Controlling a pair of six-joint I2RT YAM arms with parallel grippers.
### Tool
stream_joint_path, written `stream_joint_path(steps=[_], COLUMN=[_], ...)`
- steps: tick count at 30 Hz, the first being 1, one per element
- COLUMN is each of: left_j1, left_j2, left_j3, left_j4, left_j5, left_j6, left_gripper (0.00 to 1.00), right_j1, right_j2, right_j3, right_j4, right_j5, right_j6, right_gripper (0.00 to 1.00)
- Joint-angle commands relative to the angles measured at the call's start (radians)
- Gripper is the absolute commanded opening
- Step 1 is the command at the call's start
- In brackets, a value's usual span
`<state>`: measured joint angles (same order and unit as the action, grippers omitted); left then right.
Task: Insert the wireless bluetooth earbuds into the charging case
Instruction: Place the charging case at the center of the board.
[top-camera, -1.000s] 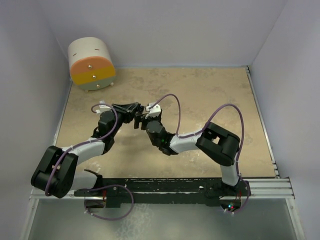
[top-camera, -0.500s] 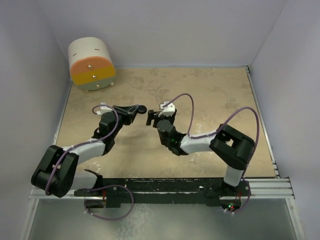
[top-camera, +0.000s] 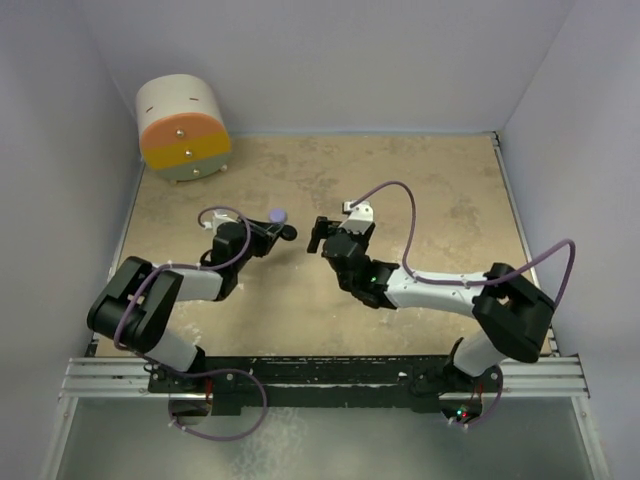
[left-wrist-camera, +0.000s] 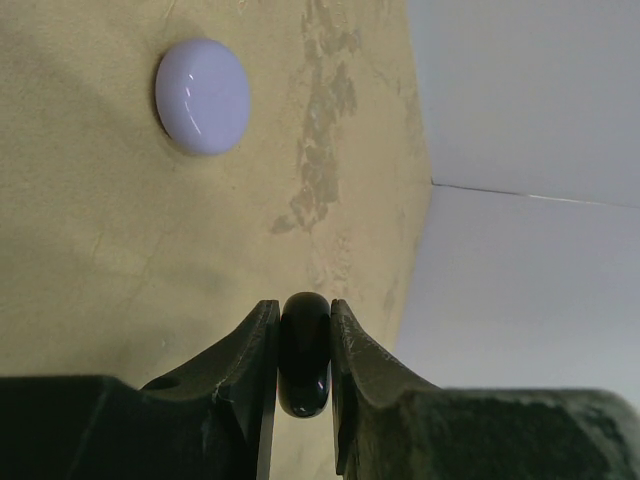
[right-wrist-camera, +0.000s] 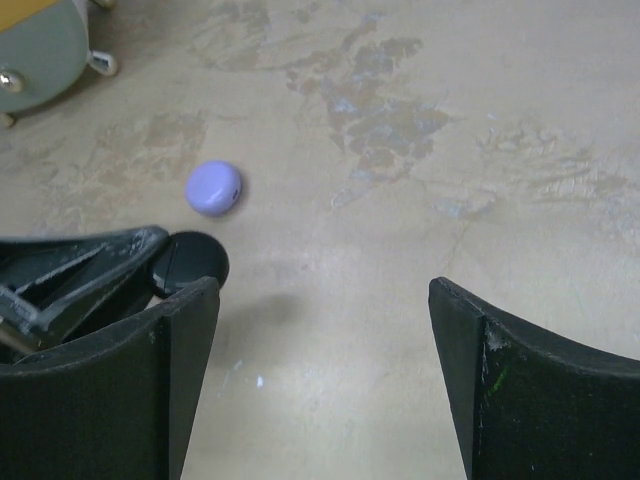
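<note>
The left jaws are clamping a black disc (left-wrist-camera: 303, 352) edge-on, pressing on its two domed faces; whether it is touching the bench (top-camera: 420, 190) I cannot tell. A lavender disc (left-wrist-camera: 203, 96) is lying flat on the bench just beside it, at about 11 o'clock from the black one in the top view. The right jaws are standing wide with nothing between them, hovering near the black disc at its 3 o'clock. The wireless bluetooth earbuds are not showing in any view, and I cannot tell which disc is serving as the charging case. Both discs are looking hard, glossy and light, so the pinched one is probably prone to squirting out from a grip on its rounded faces, and gripping across the rim is looking safer. Earbuds are likely being tiny, stiff and slick, best taken by the stem with a gentle squeeze. A white, orange and yellow drum (top-camera: 183, 128) is sitting at the bench's 11 o'clock corner
</note>
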<state>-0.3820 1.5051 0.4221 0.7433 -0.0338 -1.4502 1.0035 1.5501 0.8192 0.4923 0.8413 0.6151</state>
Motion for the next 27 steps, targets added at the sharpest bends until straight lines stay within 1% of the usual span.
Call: stream_joint_path(steps=[1,6,10,17,22,23,25,27], left_j1=[-0.003,-0.033,-0.068,-0.119,-0.120,-0.120,-0.120,-0.120], left_j2=[0.067,0.167,0.272,0.428,0.512,0.524,0.547,0.564], left_j3=[0.078,0.170,0.283,0.502,0.595,0.611,0.639,0.664], left_j4=[0.101,0.131,0.128,0.003,-0.050,-0.054,-0.069,-0.084], left_j5=[0.006,-0.016,-0.035,-0.095,-0.093,-0.087,-0.086,-0.083], left_j6=[0.127,0.174,0.199,0.299,0.339,0.344,0.353,0.363], left_gripper=[0.00,0.00,0.00,0.00,0.00,0.03,0.16,0.26], right_j1=[-0.005,-0.010,-0.013,-0.013,-0.013,-0.013,-0.013,-0.013], right_j2=[-0.097,-0.233,-0.284,-0.316,-0.363,-0.371,-0.385,-0.400], right_j3=[0.012,-0.056,-0.060,-0.066,-0.094,-0.098,-0.104,-0.108], right_j4=[-0.247,-0.286,-0.315,-0.353,-0.348,-0.349,-0.352,-0.357], right_j5=[-0.039,-0.061,-0.079,-0.085,-0.090,-0.091,-0.093,-0.095], right_j6=[0.189,0.240,0.241,0.258,0.262,0.262,0.263,0.263], right_gripper=[0.87,0.88,0.88,0.88,0.88,0.88,0.88,0.88])
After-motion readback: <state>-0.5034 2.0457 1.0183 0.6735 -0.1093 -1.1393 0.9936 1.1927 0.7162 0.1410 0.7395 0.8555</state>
